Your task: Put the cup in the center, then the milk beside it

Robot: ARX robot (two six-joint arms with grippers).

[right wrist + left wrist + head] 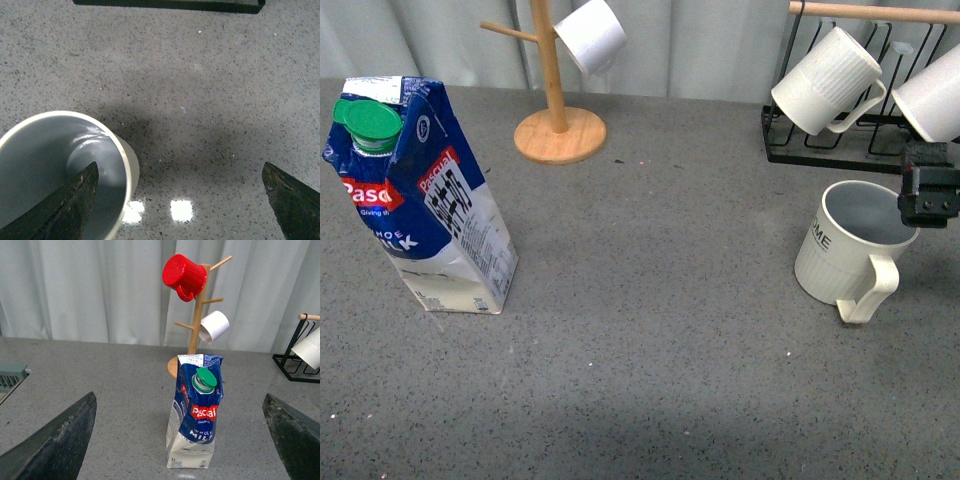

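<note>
Right gripper (179,172) gapes empty, one finger over the HOME mug (845,255), frame right. Left gripper (179,399) gapes empty before the Pascual milk carton (196,415).

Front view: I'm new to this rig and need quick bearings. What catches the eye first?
The blue and white milk carton with its green cap stands dented on the left. On the right sits the cream HOME cup, with the open right gripper at its rim. Behind, a white mug hangs on a wooden tree.
</note>
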